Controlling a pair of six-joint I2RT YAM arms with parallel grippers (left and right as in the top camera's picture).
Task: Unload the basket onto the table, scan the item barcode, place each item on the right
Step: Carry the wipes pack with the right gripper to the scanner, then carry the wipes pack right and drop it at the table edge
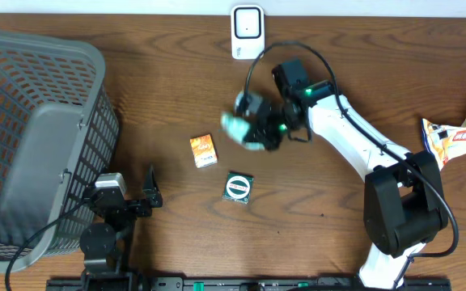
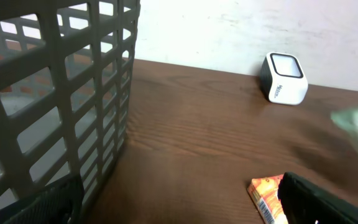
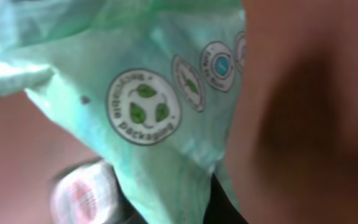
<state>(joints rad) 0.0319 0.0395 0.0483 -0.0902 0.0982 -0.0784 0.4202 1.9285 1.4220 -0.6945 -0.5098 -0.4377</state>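
At the far left stands the grey basket (image 1: 63,61), and just beside it the left gripper (image 1: 132,198) rests well above the worktop (image 1: 168,81) with its fingers spread fully apart and nothing between them. It takes no part in the task now. To its right, an orange packet (image 1: 203,150) and a dark square packet (image 1: 238,187) lie flat on the wood, both untouched.

Further right is the task's thing, a pale green pouch (image 1: 235,125). The right gripper (image 1: 257,133) is closed tight on it and holds it above the worktop. The pouch hangs out to the left of the fingers. In the right wrist view it fills most of the picture, showing round printed logos (image 3: 143,107), but no barcode is visible there.

The white scanner (image 1: 247,32) stands at the back edge, near the pouch but apart from it. I judge that the picking up is done and the presenting is under way. What is left is to turn the barcode toward the scanner window. I cannot tell whether the code faces it.

At the far right a snack bag (image 1: 459,133) lies at the edge.
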